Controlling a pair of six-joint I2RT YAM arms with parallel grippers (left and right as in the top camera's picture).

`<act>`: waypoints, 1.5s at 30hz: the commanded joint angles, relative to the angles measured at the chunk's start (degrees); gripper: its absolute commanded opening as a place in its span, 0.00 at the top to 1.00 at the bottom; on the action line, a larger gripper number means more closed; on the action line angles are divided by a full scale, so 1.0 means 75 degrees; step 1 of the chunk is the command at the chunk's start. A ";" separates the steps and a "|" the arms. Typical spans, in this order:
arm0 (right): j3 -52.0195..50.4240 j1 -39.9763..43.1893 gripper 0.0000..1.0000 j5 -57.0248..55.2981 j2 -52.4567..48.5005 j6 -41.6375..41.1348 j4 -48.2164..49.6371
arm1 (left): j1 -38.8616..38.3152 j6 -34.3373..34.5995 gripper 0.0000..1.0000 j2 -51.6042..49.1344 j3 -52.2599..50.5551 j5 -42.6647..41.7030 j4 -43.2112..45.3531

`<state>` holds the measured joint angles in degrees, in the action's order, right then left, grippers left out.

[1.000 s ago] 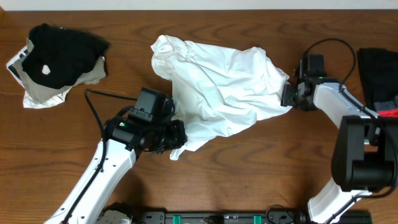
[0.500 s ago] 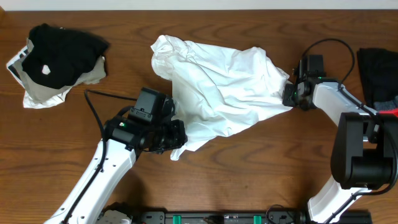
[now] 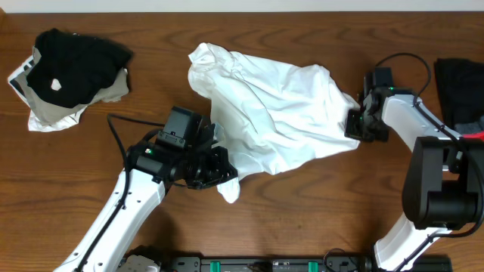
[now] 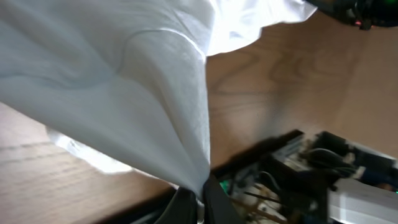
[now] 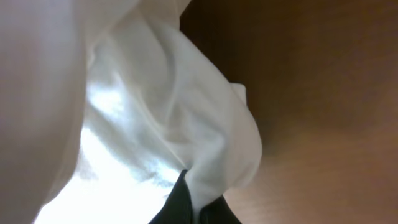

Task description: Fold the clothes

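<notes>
Brown wooden bench (image 3: 318, 211), seen from overhead, with both arms reaching in from the near edge. Nearest, the left gripper (image 3: 224, 172) has its jaws closed on a bunched edge of the white T-shirt (image 3: 272, 113); the left wrist view shows the cloth (image 4: 124, 93) narrowing to a pinch at that gripper (image 4: 200, 202), and a loose flap hangs just beyond it. Farther in, the right gripper (image 3: 355, 123) has its jaws closed on the opposite edge; the right wrist view shows a fold of the shirt (image 5: 161, 124) drawn down into that gripper (image 5: 193, 208). Between the two, the T-shirt lies crumpled at mid-bench, partly lifted and not spread flat. Farthest, a black garment (image 3: 76, 64) with a white spot rests on a pale cloth (image 3: 53, 113) at the far left, and a second black garment (image 3: 457, 87) lies at the right edge.

Likely faults: both grips look small and gathered, so tension between the arms could pull an edge free; either pinch may hold several layers, which would keep the shirt from opening out.

Writing: no print, label or brand can be read in any view.
</notes>
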<state>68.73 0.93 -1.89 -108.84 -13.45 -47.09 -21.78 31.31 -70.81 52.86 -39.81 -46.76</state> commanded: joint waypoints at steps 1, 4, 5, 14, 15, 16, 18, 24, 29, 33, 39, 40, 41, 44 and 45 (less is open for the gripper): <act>0.0662 0.0041 0.99 -0.0513 0.0612 -0.0356 -0.0676 | 0.0047 0.0463 0.94 0.0230 0.0219 -0.0624 -0.0090; 0.1058 0.0038 0.99 -0.0647 0.1125 -0.0376 -0.1469 | 0.0047 0.0833 0.94 0.0408 0.0329 -0.0723 -0.0102; 0.1163 0.0041 0.99 -0.0676 0.1323 -0.0376 -0.1722 | 0.0047 0.0985 0.94 0.0478 0.0367 -0.0761 -0.0099; 0.1378 0.0169 0.99 -0.1265 0.2130 -0.0784 -0.3182 | 0.0181 0.1472 0.94 0.0807 0.0629 -0.1693 -0.0294; 0.1378 0.0198 0.99 -0.1265 0.2130 -0.0799 -0.3319 | 0.0181 0.1469 0.94 0.0804 0.0629 -0.1690 -0.0493; 0.1378 0.0216 0.99 -0.1276 0.2127 -0.0863 -0.3439 | 0.0181 0.1463 0.94 0.0804 0.0627 -0.1690 -0.0682; 0.1378 0.0239 0.99 -0.1311 0.2127 -0.0871 -0.3666 | 0.0181 0.1434 0.94 0.0804 0.0627 -0.1693 -0.1125; 0.1381 0.0239 0.99 -0.2154 0.2133 -0.1606 -0.4386 | 0.0181 0.0933 0.92 0.0813 0.0627 -0.1690 -0.2305; 0.1381 0.0239 0.64 -0.2151 0.2133 -0.1600 -0.4538 | 0.0181 0.0513 0.52 0.0810 0.0627 -0.1658 -0.2597; 0.1381 0.0239 0.18 -0.2148 0.2133 -0.1568 -0.4523 | 0.0181 0.0396 0.27 0.0810 0.0627 -0.1536 -0.2591; 0.1594 0.0239 0.05 -0.1708 0.2133 -0.1253 -0.4135 | 0.0181 0.0163 0.25 0.0810 0.0629 -0.0128 -0.2194; 0.1647 0.0239 0.05 -0.1329 0.2133 -0.0938 -0.3960 | 0.0181 0.0152 0.25 0.0810 0.0629 0.0134 -0.2002; 0.1682 0.0236 0.04 -0.0880 0.2133 -0.0565 -0.3765 | 0.0181 0.0096 0.25 0.0810 0.0629 0.0303 -0.1792; 0.1693 0.0227 0.03 0.0685 0.2122 0.0501 -0.2970 | 0.0181 -0.0058 0.25 0.0790 0.0629 0.0784 -0.0953; 0.1690 0.0216 0.03 0.1128 0.2119 0.0758 -0.2713 | 0.0181 -0.0061 0.25 0.0758 0.0629 0.0915 -0.0694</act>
<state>80.05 2.11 -5.76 -92.99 -16.47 -69.47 -20.67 32.84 -65.14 56.31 -39.18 -54.06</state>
